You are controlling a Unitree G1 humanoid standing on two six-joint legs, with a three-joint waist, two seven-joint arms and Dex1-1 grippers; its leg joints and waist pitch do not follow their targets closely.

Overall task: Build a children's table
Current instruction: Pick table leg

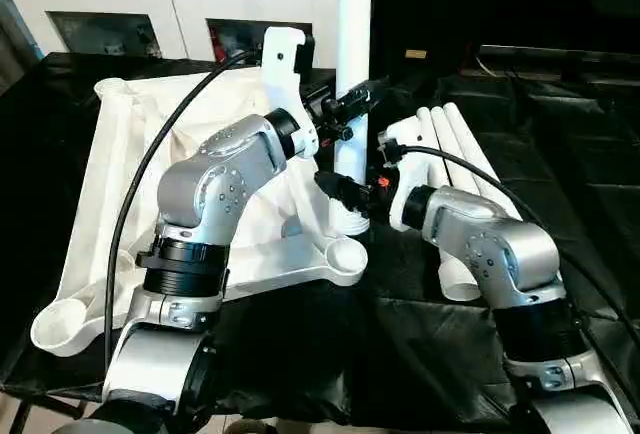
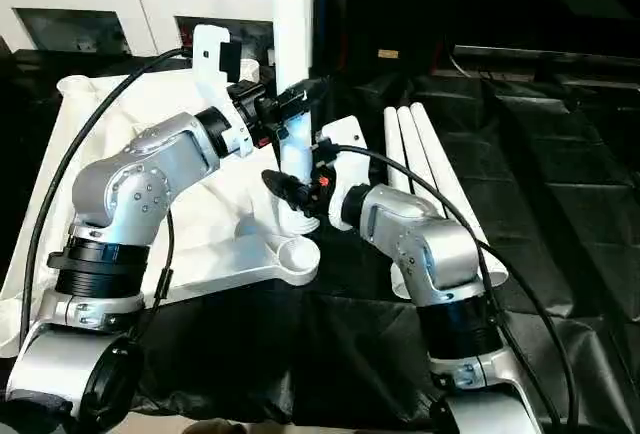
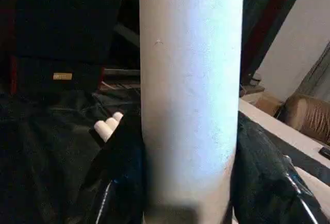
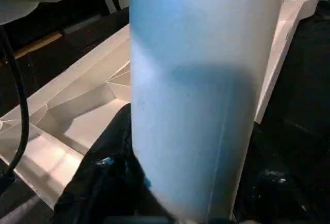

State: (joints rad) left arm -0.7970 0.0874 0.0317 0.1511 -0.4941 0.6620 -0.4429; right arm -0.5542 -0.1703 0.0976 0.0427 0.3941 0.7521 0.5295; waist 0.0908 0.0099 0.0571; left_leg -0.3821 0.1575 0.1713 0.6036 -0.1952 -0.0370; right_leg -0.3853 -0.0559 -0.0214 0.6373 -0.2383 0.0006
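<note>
The white tabletop (image 1: 130, 174) lies upside down on the black-draped bench, and its ribbed underside (image 4: 77, 105) shows in the right wrist view. One white leg (image 1: 353, 54) stands upright with its threaded lower end at the near right corner socket (image 1: 347, 257); I cannot tell whether it is seated. My left gripper (image 1: 352, 112) is shut on the leg higher up, black fingers (image 3: 121, 167) on either side of the tube (image 3: 191, 100). My right gripper (image 1: 348, 192) is shut on the leg (image 4: 206, 95) just above its base. Three more legs (image 1: 462, 154) lie side by side to the right.
A white cabinet with glass doors (image 1: 170, 14) stands behind the bench. The tabletop's near left corner socket (image 1: 58, 326) sits close to the bench's front edge. A black cable loops from the left wrist over the tabletop. Crumpled black cloth (image 1: 560, 154) covers the bench's right side.
</note>
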